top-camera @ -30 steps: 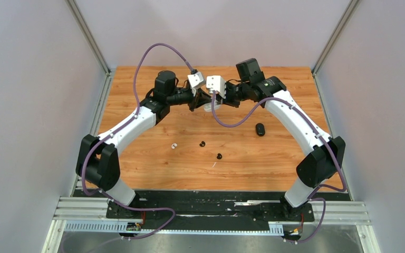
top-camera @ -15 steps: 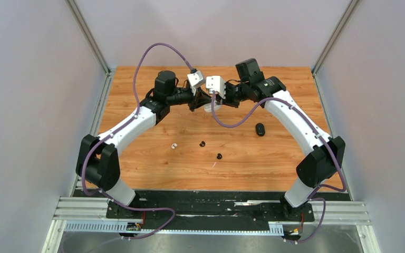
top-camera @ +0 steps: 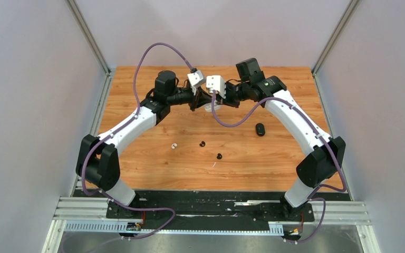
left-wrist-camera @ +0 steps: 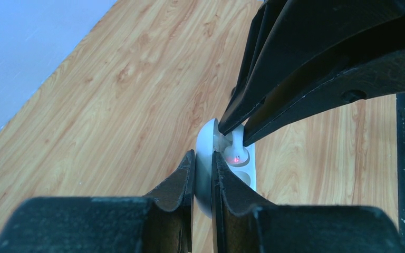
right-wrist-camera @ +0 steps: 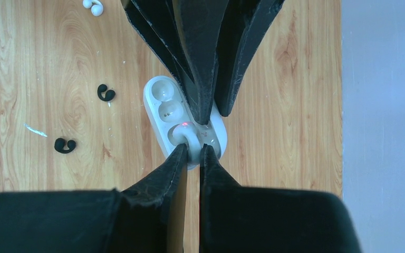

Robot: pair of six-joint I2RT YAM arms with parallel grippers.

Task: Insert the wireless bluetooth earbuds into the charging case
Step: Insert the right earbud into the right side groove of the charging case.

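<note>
In the right wrist view, the far side of the charging case point(right-wrist-camera: 163, 89) lay hidden behind the fingers of the left gripper point(right-wrist-camera: 213, 115). Its right end sat behind the right gripper point(right-wrist-camera: 191, 150), so the white earbud point(right-wrist-camera: 182, 132) there showed only as a curved piece. A second white earbud point(right-wrist-camera: 94, 5) was cut by that picture's top edge. In the left wrist view the case's left end vanished behind the left gripper's own fingers.

From overhead the case was a mere white sliver under both wrists. One black earbud point(top-camera: 202, 143) and another black earbud point(top-camera: 219, 156) were too small to show shape, as was a pale fleck point(top-camera: 213, 164) nearer still. Whether the black case point(top-camera: 260, 129) was closed could not be told.
</note>
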